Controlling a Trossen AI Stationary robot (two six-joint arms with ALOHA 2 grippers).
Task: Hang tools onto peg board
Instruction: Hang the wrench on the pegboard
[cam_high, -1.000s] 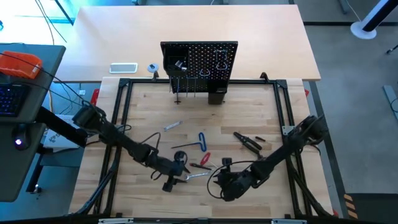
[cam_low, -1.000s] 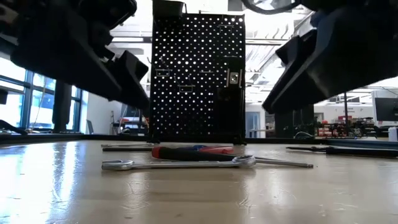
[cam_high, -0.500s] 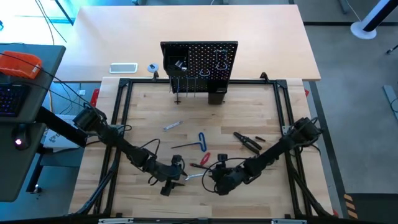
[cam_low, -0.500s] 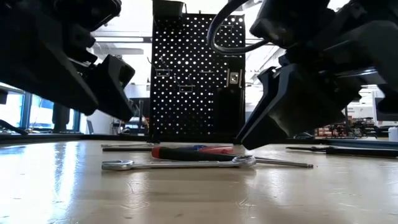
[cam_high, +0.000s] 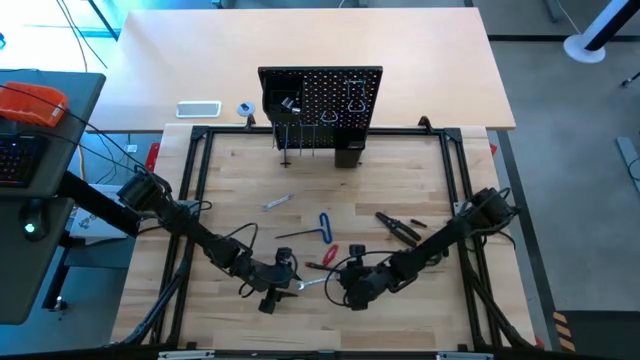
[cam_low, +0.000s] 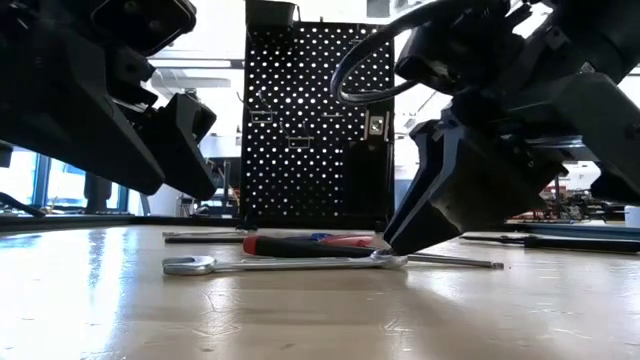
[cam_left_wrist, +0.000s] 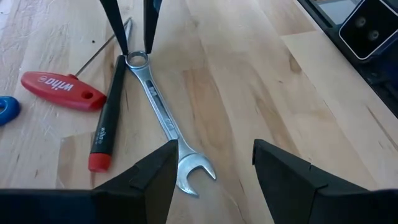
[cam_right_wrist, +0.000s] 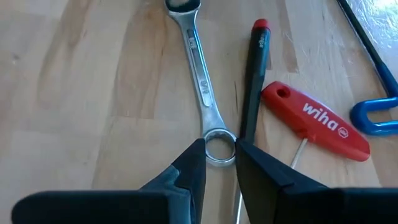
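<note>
Near the front edge of the surface (cam_high: 420, 180), about midway along it, a silver wrench (cam_left_wrist: 163, 112) lay flat on the wood, and both arms had come down at its two ends. The right gripper (cam_right_wrist: 219, 163) stood over the ring end, its fingers (cam_right_wrist: 189, 167) set narrowly on either side of the ring, just beside it; whether they actually pinched the metal I couldn't tell. The left gripper (cam_left_wrist: 211, 171) hung low over the open-jawed end, its fingers (cam_left_wrist: 158, 174) spread well apart with nothing between them, the wrench head lying just inside the gap.

Right alongside the wrench lay a black driver with a red tip (cam_right_wrist: 256, 68), touching or nearly touching it at the ring end, and beside that a red-handled T key (cam_right_wrist: 317, 121). A blue-handled hex key (cam_high: 325, 224) sat a little farther toward the back, black pliers (cam_high: 398, 228) off toward the right edge, and a small silver tool (cam_high: 276, 201) toward the left.

The peg board (cam_high: 320, 100) stood upright at the middle of the back edge, with a few items hanging from it.
</note>
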